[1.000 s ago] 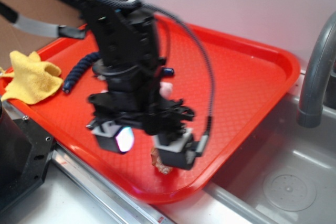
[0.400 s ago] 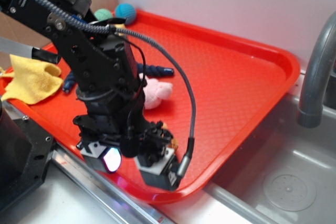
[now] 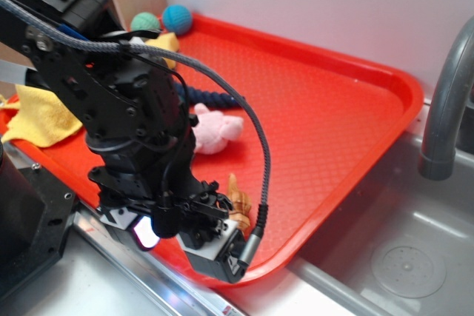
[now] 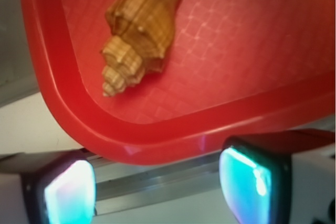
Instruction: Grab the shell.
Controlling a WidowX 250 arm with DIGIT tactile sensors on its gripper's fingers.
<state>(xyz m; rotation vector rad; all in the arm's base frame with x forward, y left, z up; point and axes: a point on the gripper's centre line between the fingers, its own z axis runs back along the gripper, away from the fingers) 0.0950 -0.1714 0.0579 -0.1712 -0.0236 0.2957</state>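
The shell (image 4: 139, 30), tan with ridged whorls, lies on the red tray (image 4: 157, 140) near its front rim, its blunt spiral end toward the rim. In the exterior view the shell (image 3: 238, 201) peeks out just right of the arm's wrist. My gripper (image 4: 157, 182) is open, with nothing between its glowing pads (image 4: 71, 192). It hangs over the tray's front rim and the metal counter edge, short of the shell. In the exterior view the gripper (image 3: 185, 238) is low at the front edge of the tray (image 3: 400, 83).
A pink plush (image 3: 213, 129) lies mid-tray behind the shell, beside a dark blue rope toy (image 3: 211, 96). A yellow cloth (image 3: 41, 112) is at the tray's left, and two balls (image 3: 176, 18) sit at the back corner. A grey faucet (image 3: 444, 109) and sink (image 3: 400, 257) are to the right.
The arm has swung to the left, toward the tray's front rim. The shell and the pink plush, partly covered before, now show more beside it. The shell has not moved.
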